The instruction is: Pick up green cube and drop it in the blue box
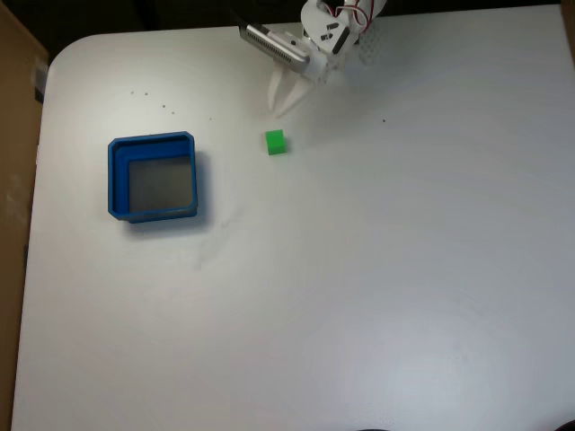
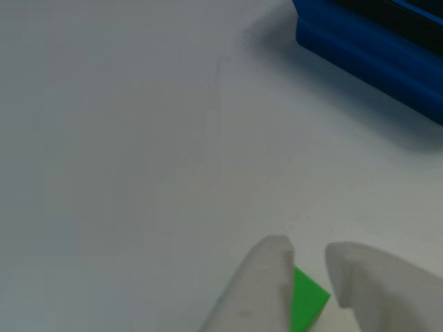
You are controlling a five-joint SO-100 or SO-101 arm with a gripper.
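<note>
The green cube (image 1: 276,142) lies on the white table, right of the blue box (image 1: 153,177). My white gripper (image 1: 278,108) hangs just beyond the cube toward the table's far edge, its fingers pointing at it and slightly apart. In the other view the gripper (image 2: 309,247) is open, and the green cube (image 2: 306,301) shows through the gap between the two white fingertips, not clamped. A blue wall of the box (image 2: 367,48) crosses the top right corner there.
The white table (image 1: 359,287) spreads wide to the near side and right of the cube. A brown board (image 1: 13,135) stands along the left edge. The arm's body and red wires (image 1: 346,22) sit at the top edge.
</note>
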